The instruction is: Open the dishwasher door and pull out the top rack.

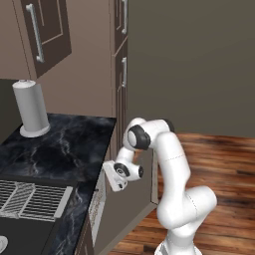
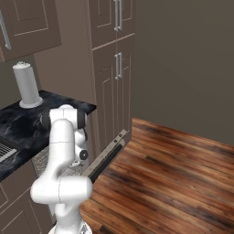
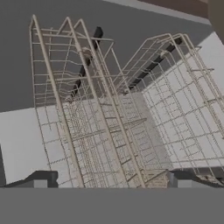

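The gripper stands wide open and holds nothing; in the hand view its two dark fingertips rise far apart at the bottom, one on each side, and between them there is only wire. Straight in front of it, and very near, is the top rack, a light grey mesh basket with thin tall rims that run away from the hand into the dark inside of the machine. Whether a tip already touches a wire I cannot tell, because the front rim lies just at the lower edge of that view. From the left base view the hand hangs low in front of the counter, pointing into the opening under the dark marble top, and the white arm bends down to it from the right. The dishwasher door is already let down; in the right base view it slopes out toward the wooden floor, with its slim dark handle on the far edge. So the first half of the task seems done, and the rack is what remains. I judge that the next move depends on one thing: the rack slides along the line from the machine out over the door, toward the robot, so the fingers must close on a front wire that lies across this line and then pull straight back. On the counter stand a paper towel roll and a drying mat, well apart from the work.
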